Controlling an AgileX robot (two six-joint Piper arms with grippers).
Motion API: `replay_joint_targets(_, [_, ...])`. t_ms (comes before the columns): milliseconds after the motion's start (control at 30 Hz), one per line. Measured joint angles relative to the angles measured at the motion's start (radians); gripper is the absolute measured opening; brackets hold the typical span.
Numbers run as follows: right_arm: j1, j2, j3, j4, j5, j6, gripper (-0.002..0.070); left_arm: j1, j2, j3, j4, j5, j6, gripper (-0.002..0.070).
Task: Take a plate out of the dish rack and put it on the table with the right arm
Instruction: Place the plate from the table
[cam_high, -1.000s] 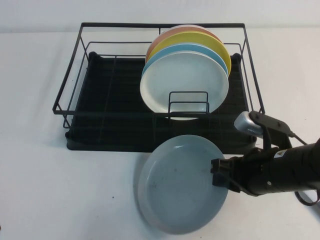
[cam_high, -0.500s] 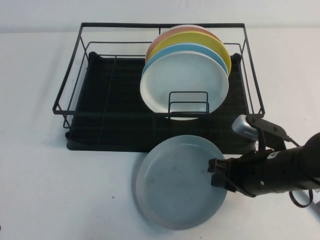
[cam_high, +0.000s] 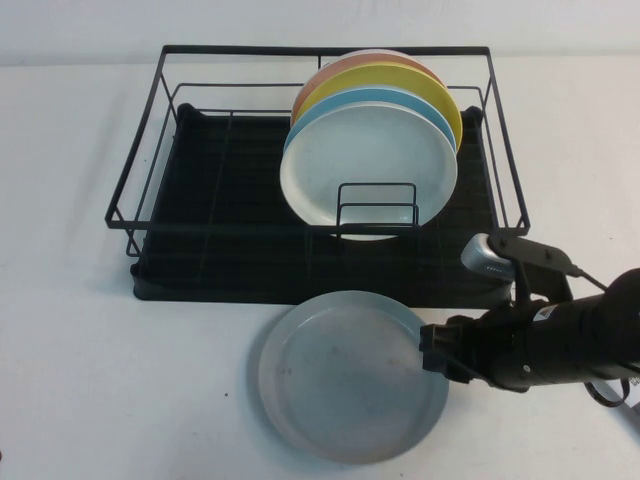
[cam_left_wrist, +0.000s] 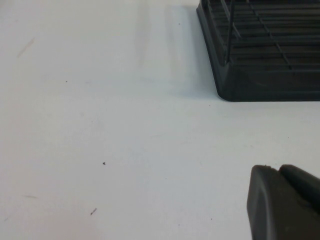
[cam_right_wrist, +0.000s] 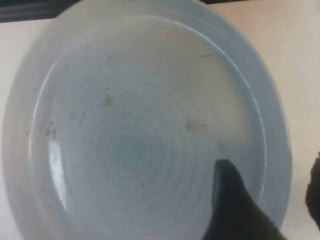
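The pale grey-blue plate (cam_high: 345, 375) lies low and nearly flat on the white table (cam_high: 100, 380), just in front of the black dish rack (cam_high: 150, 180). My right gripper (cam_high: 432, 350) is at the plate's right rim, open. In the right wrist view the plate (cam_right_wrist: 135, 140) fills the frame, and the gripper (cam_right_wrist: 270, 167) straddles the rim with one finger inside and one outside. My left gripper (cam_left_wrist: 280, 170) is shut and empty over bare table, near a corner of the rack's tray (cam_left_wrist: 270, 75). It is out of the high view.
Several plates stand upright in the right half of the rack: white-cream (cam_high: 370, 180) in front, then sky-blue (cam_high: 340, 105), yellow (cam_high: 400, 80) and orange (cam_high: 335, 72). The rack's left half (cam_high: 220, 200) holds nothing. Bare table lies left of the plate.
The right arm has lowered the plate from a tilted pose to nearly flat on the table and shifted it slightly left. The rack and its plates have not moved.
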Motion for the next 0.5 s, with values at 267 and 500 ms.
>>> replay_joint_targets(267, [0.000,-0.015,0.000,-0.130,-0.007,0.002,0.0300,0.000,0.000,0.000,0.000,0.000,0.000,-0.0004])
replay_joint_targets(500, [0.000,-0.243,0.000,-0.259,0.112,0.004,0.0049,0.000,0.000,0.000,0.000,0.000,0.000,-0.0004])
